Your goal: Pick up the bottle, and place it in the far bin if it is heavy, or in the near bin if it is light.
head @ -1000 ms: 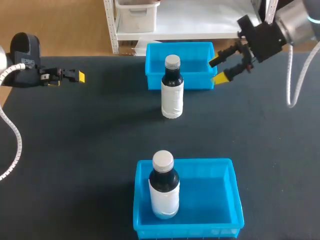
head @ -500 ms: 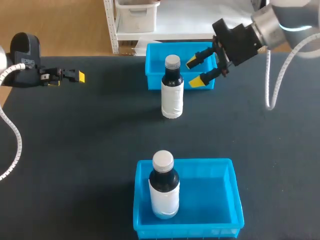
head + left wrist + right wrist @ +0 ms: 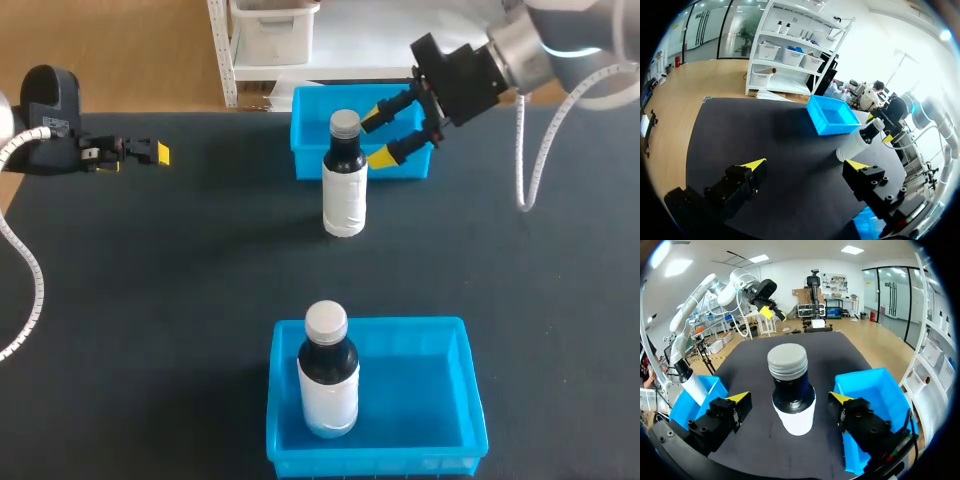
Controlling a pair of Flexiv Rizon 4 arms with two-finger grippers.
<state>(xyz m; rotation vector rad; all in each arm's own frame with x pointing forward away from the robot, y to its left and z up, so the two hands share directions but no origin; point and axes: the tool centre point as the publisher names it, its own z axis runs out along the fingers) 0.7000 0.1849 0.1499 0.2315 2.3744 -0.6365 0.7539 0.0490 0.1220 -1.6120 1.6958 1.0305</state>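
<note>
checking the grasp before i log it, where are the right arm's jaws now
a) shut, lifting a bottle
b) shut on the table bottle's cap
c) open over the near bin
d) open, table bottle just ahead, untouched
d: the right wrist view shows the jaws wide open with the table bottle standing ahead of them, a gap on each side; the head view has their tips beside its top, short of it.

Right gripper [image 3: 378, 137] and left gripper [image 3: 158, 152] both hover, fingers spread apart.
</note>
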